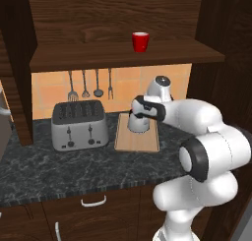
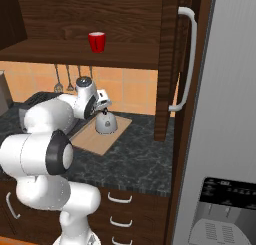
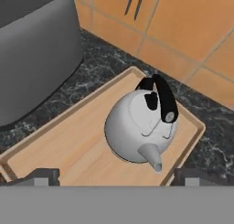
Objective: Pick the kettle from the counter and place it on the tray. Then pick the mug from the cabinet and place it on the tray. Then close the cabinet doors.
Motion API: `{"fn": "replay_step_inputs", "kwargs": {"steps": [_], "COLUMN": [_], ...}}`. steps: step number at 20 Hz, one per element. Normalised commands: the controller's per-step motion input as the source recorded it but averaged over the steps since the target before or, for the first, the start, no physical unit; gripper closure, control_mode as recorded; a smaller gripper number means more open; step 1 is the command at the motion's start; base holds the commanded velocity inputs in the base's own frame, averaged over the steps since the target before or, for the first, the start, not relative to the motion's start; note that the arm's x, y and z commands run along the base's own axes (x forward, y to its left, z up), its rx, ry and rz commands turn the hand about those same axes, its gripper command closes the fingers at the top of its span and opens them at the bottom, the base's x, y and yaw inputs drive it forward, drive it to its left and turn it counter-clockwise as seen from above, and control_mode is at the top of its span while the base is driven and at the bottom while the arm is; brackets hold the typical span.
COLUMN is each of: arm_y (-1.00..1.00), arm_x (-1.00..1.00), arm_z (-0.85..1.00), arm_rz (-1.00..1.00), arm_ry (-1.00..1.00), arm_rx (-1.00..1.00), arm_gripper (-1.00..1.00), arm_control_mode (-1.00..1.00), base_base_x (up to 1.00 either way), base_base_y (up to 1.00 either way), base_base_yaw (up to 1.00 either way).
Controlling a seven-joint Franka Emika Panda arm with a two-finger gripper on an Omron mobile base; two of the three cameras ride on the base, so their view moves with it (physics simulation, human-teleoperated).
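Standing upright on the tray [image 3: 59, 145], atop the counter [image 1: 74, 168] beside the toaster [image 1: 79, 125], the kettle [image 3: 139, 129] sat just beyond the gripper [image 3: 114, 176]. The gripper's fingers were spread wide, holding nothing. The mug [image 1: 140, 41] rested on the cabinet [image 1: 118, 55] shelf above.

The arm [image 1: 211, 151] is made of fat, smooth, shiny white tubes; dark black rings sit at its joints, like the big round one near the elbow; the hand end is white with a small grey cap; the gripper [image 3: 114, 175] has two little dark grey finger tips.
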Motion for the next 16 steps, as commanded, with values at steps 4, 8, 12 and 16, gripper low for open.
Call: {"fn": "replay_step_inputs", "kwargs": {"steps": [4, 8, 12, 16], "arm_y": [-0.05, -0.12, -0.02, 0.0], "arm_x": [-0.52, -0.42, -0.51, -0.69], "arm_z": [0.78, 0.84, 0.48, 0.16], "arm_rz": [0.0, 0.0, -0.05, 0.0], "arm_ry": [-0.12, -0.07, 0.0, -0.2], "arm_rx": [0.0, 0.02, 0.1, 0.17], "arm_gripper": [-1.0, -1.0, -1.0, -1.0], "arm_control_mode": [-1.0, -1.0, -1.0, -1.0], "base_base_x": [0.0, 0.0, 0.0, 0.0], "base_base_y": [0.0, 0.0, 0.0, 0.0], "base_base_yaw": [0.0, 0.0, 0.0, 0.0]}}
